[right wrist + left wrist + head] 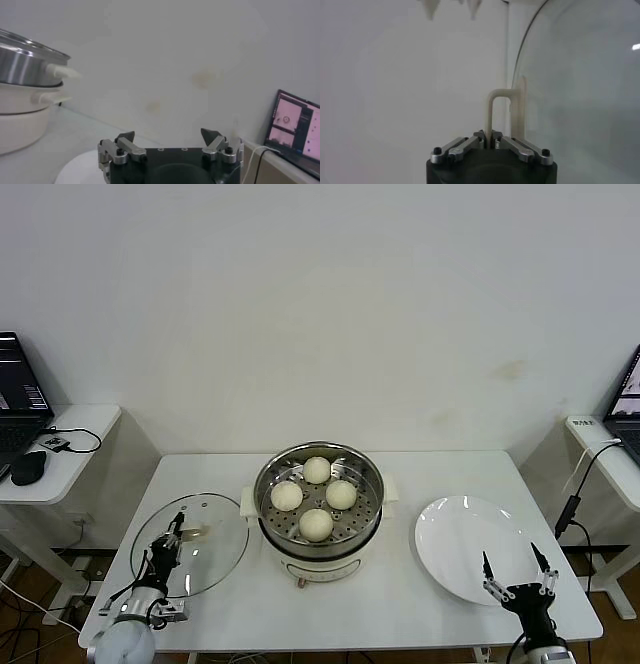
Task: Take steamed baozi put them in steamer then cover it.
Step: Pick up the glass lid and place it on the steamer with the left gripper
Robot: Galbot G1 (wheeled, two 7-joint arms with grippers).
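The steamer [300, 550] stands at the middle of the white table, uncovered, with several cream-white baozi [316, 524] on its perforated tray. Left of it lies the cover [215, 559], a clear glass lid with a metal rim. My left gripper [172, 539] is shut on the lid's cream bar handle [197, 533]. In the left wrist view the fingertips [481, 135] pinch one leg of the handle [492, 112], with the glass [580, 90] beside it. My right gripper [518, 569] stands open and empty above the near edge of the white plate [455, 539].
The steamer's side handle [62, 71] shows far off in the right wrist view, beyond the open right gripper [169, 135]. Side tables hold a laptop [15, 409] and mouse [28, 468] at left and another laptop [628, 399] at right. A cable [575, 504] hangs off the right table edge.
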